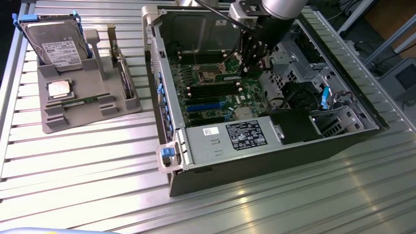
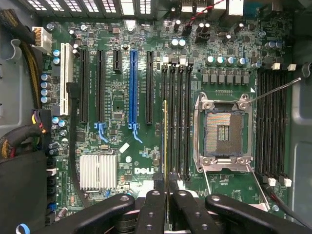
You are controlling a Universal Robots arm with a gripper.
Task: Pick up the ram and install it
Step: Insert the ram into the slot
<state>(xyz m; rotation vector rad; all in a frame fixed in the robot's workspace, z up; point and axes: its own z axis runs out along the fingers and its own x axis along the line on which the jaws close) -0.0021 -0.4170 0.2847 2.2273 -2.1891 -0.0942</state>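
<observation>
From my station I see the black-fingered gripper (image 2: pixel 165 187) clenched on the ram (image 2: pixel 165 141) — a long, thin green circuit-board stick seen edge-on, held just over the black memory slots (image 2: pixel 178 122) beside the open silver processor socket (image 2: pixel 225 131) on the green motherboard (image 2: pixel 122 97). In the exterior view the gripper (image 1: pixel 252 66) reaches down inside the open grey computer case (image 1: pixel 215 146). On the grey holder tray (image 1: pixel 71 117) to the exterior view's left, well apart, lie a second green memory stick (image 1: pixel 83 102), a square silver processor chip (image 1: pixel 58 88) and a silver hard drive (image 1: pixel 60 46) with a white label.
</observation>
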